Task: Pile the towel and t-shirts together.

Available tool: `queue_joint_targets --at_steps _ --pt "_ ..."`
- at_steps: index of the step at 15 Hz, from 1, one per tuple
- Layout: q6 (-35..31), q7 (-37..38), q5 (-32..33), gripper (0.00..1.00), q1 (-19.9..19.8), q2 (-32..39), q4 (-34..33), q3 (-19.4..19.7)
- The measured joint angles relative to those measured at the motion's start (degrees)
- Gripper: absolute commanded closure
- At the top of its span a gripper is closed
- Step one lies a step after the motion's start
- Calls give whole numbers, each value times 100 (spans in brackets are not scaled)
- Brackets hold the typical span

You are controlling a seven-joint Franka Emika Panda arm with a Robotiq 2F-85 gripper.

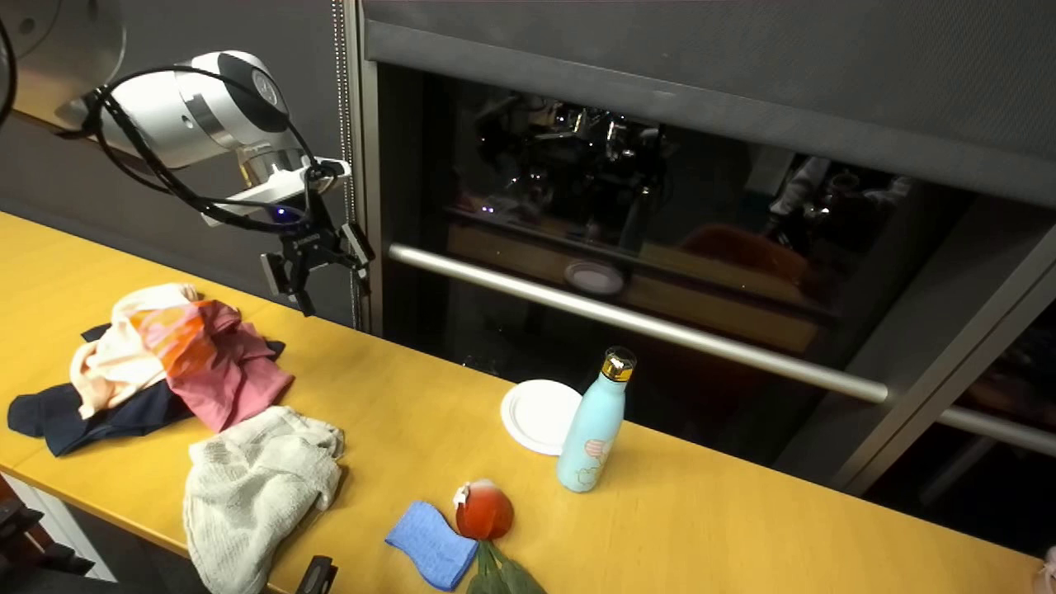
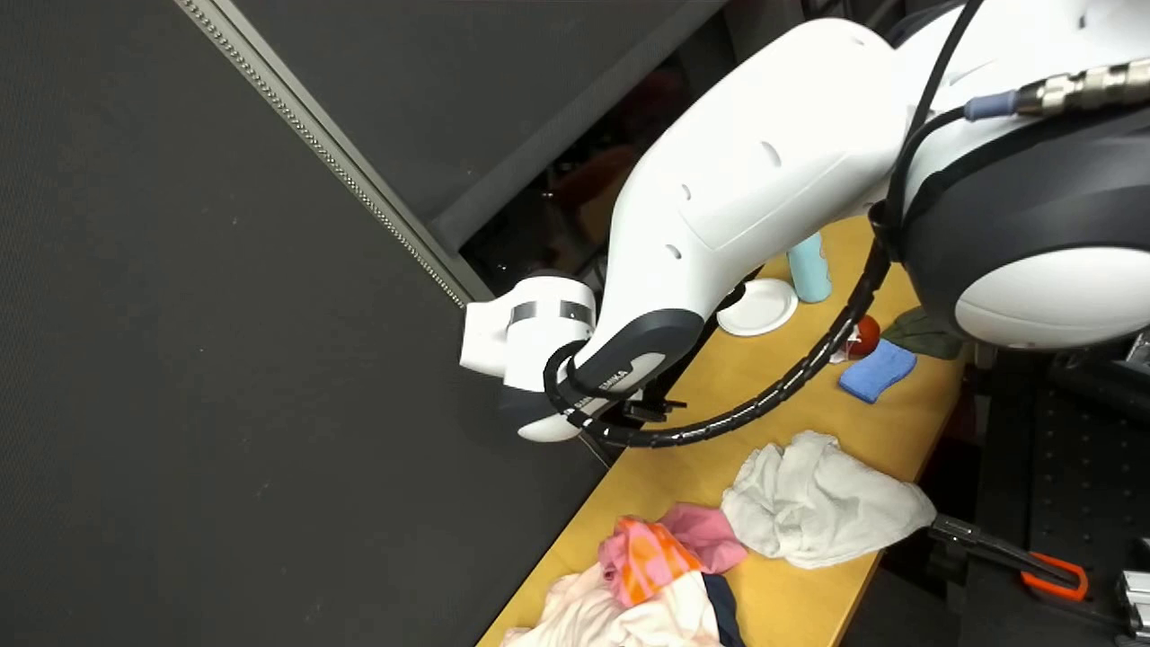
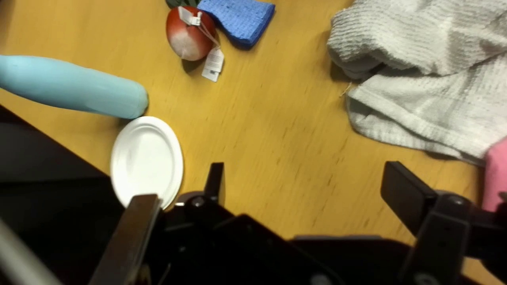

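Note:
A whitish-grey towel (image 1: 260, 487) lies crumpled near the table's front edge; it also shows in an exterior view (image 2: 818, 503) and at the upper right of the wrist view (image 3: 427, 51). Beside it is a loose heap of t-shirts: a peach one (image 1: 124, 351), an orange-and-pink patterned part (image 1: 177, 338), a pink one (image 1: 239, 379) and a navy one (image 1: 115, 422) underneath. A pink edge (image 3: 497, 174) shows in the wrist view. My gripper (image 1: 332, 289) is open and empty, raised above the table's back edge, to the right of the heap. Its spread fingers (image 3: 303, 168) show bare wood between them.
A light-blue bottle (image 1: 592, 433) stands by a white plate (image 1: 528, 412). A blue sponge (image 1: 433, 544), a tagged red round object (image 1: 485, 511) and a green item (image 1: 503, 576) lie nearer the front. A metal bar (image 1: 643, 318) crosses the window behind. An orange-handled tool (image 2: 1056, 575) lies near the towel.

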State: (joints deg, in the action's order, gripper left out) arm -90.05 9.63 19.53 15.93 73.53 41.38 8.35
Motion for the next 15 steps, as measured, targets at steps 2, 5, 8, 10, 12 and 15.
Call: queue_joint_targets --at_steps 2,5,8,10,12,15 --pt "-27 240 257 0 110 -283 22 201" --pt "-353 773 623 0 389 -908 481 405" --pt "-702 1619 954 0 775 -1421 1258 532" --pt "-800 2316 1094 0 1045 -1657 1802 574" --pt "-820 3086 1117 0 1305 -1843 2368 580" --pt "-838 4330 1093 0 1635 -2047 3260 579"
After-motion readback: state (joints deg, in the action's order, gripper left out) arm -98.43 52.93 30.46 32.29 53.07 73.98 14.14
